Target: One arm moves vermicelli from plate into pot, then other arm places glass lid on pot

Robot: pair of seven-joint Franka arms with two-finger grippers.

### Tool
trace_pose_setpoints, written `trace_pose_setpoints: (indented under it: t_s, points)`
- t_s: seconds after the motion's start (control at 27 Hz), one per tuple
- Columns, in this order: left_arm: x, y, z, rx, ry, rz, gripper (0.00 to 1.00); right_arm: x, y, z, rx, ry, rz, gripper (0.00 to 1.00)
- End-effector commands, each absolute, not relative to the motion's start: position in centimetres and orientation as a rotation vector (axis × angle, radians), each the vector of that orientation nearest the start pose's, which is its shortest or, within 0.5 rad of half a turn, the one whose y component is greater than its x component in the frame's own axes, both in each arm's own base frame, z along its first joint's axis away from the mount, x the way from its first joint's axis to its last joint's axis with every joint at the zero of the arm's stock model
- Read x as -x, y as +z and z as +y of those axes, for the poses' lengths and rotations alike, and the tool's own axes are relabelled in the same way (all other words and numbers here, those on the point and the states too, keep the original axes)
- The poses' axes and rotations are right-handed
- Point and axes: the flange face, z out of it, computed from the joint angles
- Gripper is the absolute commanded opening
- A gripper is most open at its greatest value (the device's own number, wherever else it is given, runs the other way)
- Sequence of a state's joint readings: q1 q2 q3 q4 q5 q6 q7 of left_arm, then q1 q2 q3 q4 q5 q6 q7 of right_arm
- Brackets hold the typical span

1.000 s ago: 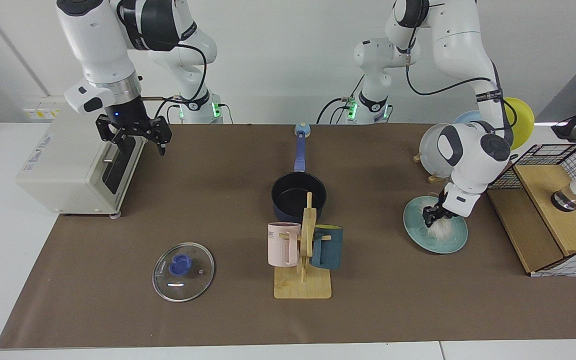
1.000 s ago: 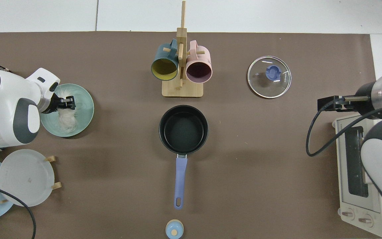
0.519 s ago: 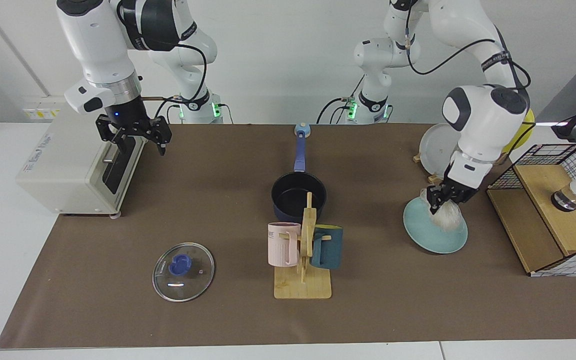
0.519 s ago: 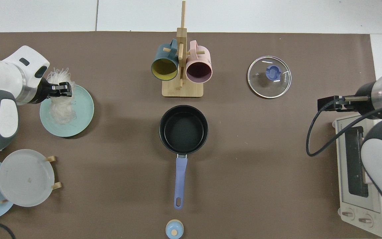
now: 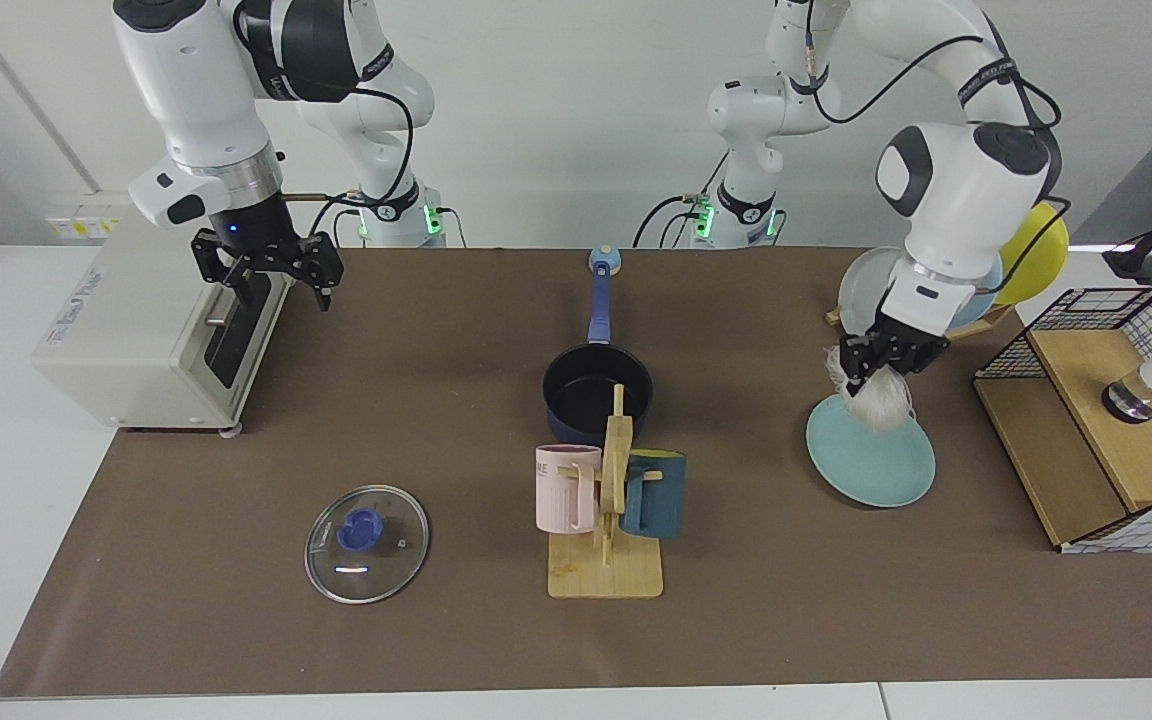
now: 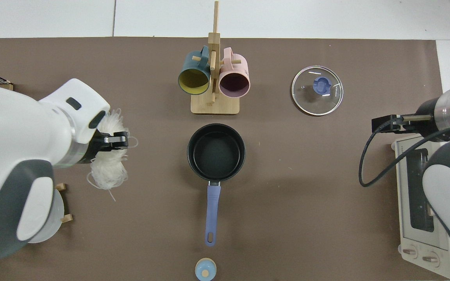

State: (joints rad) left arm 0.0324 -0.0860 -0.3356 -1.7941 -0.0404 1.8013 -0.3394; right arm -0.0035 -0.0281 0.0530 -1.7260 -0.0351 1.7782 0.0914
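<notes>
One tangle of vermicelli (image 5: 874, 398) pinched in the left gripper (image 5: 876, 362), hanging just beneath it above the plate (image 5: 871, 460).

From above, the left arm (image 6: 18, 164) hides the plate entirely, and the toaster oven (image 6: 424, 207) is partly covered.

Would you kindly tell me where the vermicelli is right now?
The vermicelli hangs from the left tool, lifted above the teal plate at the facing view's right, not yet over the saucepan.
</notes>
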Motion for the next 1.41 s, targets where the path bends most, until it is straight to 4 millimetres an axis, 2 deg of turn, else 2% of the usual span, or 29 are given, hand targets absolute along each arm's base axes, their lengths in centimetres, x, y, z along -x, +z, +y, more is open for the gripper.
trace_pose_setpoints:
  t_s: [0.0, 0.15, 0.3, 0.37, 0.48, 0.59, 0.74, 0.89, 1.04, 1.11, 1.22, 1.37]
  points:
    - [-49.9, 57.7, -21.8, 3.276, -0.063, -0.076, 0.00, -55.4, 59.7, 2.1, 3.146, -0.136, 0.013, 1.00]
    - [-49.4, 56.2, -25.7, 3.325, -0.093, -0.024, 0.00, -55.1, 59.9, 1.5, 3.149, -0.124, 0.020, 1.00]
    - [-49.9, 52.3, -30.4, 3.381, -0.106, -0.026, 0.00, -54.3, 60.7, 1.3, 3.152, -0.124, 0.029, 1.00]
    - [-50.3, 51.7, -31.2, 3.399, -0.124, -0.021, 0.00, -54.2, 61.0, 1.3, 3.151, -0.119, 0.027, 1.00]
    - [-50.8, 51.9, -31.4, 3.424, -0.199, -0.035, 0.00, -54.5, 61.0, 1.6, 3.150, -0.114, 0.020, 1.00]
    - [-51.1, 50.0, -32.0, 3.435, -0.164, -0.034, 0.00, -56.2, 60.4, 1.4, 3.154, -0.042, 0.023, 1.00]
    - [-52.0, 47.0, -33.0, 3.461, -0.129, -0.081, 0.00, -61.3, 59.7, 1.4, 3.146, 0.038, 0.024, 1.00]
    - [-52.5, 44.7, -33.3, 3.471, -0.120, -0.087, 0.00, -65.8, 57.3, 1.6, 3.145, 0.025, 0.019, 1.00]
    - [-52.5, 42.4, -33.5, 3.475, -0.105, -0.096, 0.00, -68.7, 54.7, 2.3, 3.137, 0.022, 0.002, 1.00]
    - [-52.0, 41.1, -34.3, 3.472, -0.099, -0.066, 0.00, -69.9, 53.2, 2.6, 3.144, 0.016, -0.002, 1.00]
    - [-52.0, 38.8, -34.6, 3.452, -0.068, -0.064, 0.00, -71.9, 49.7, 4.0, 3.150, -0.016, -0.014, 1.00]
    - [-52.0, 37.5, -34.8, 3.444, -0.055, -0.052, 0.00, -73.8, 45.4, 4.9, 3.161, -0.043, 0.008, 1.00]
